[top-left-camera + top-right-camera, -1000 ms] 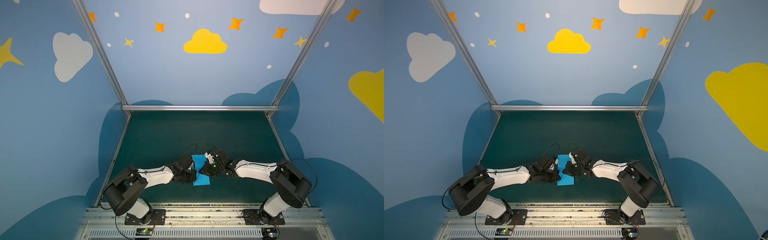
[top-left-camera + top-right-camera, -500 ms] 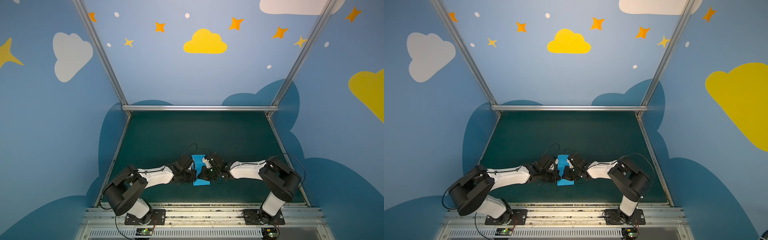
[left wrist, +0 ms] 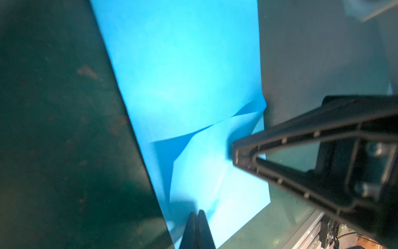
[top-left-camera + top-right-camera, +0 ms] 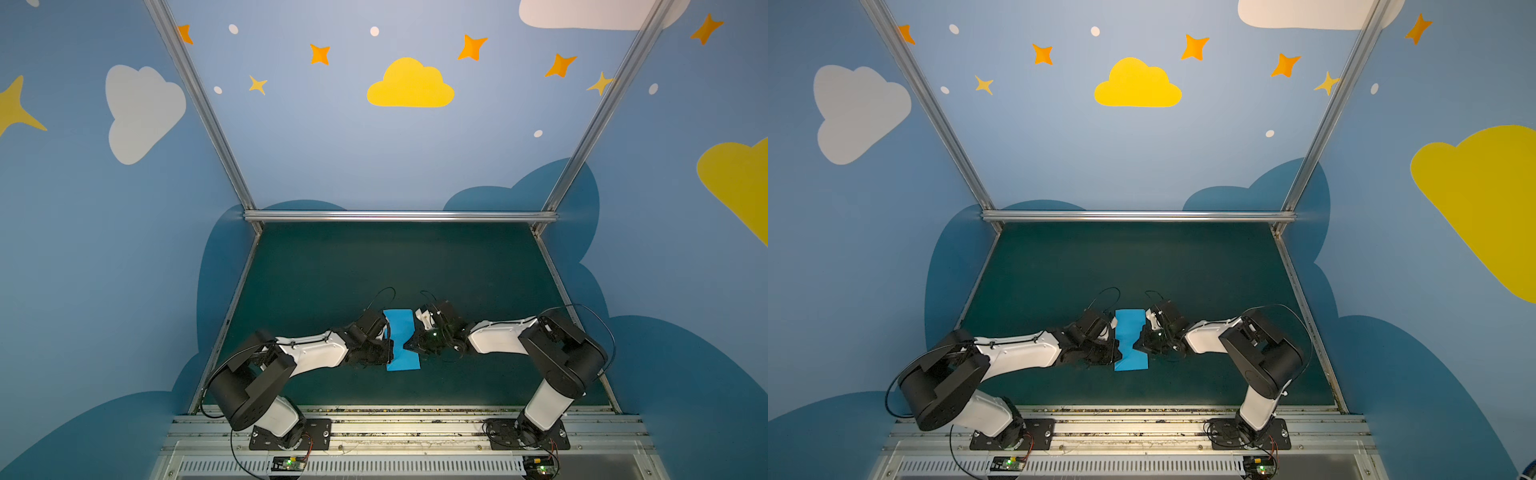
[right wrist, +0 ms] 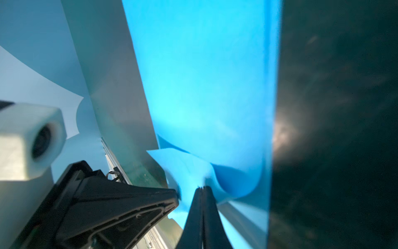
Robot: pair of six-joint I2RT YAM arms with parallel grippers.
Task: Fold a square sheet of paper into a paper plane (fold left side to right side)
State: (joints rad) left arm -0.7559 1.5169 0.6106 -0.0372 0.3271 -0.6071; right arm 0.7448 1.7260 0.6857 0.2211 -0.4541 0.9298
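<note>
Left gripper (image 4: 390,348): jaws clenched, tip at left edge of square sheet of paper (image 4: 400,326). Sheet: sky-blue, folded to narrow strip, waist pushed in, one flap lifted; lies front-centre on dark green mat (image 4: 374,266). Right gripper (image 4: 410,345): clenched, tip on right edge. Black ribbed fingers (image 3: 280,138) hide sheet's waist; cannot tell if paper nipped.

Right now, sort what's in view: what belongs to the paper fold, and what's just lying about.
Job in hand: square sheet of paper; left hand and right hand, both shut on it.
Just backdrop: green mat; metal frame; cloud-and-star walls.
</note>
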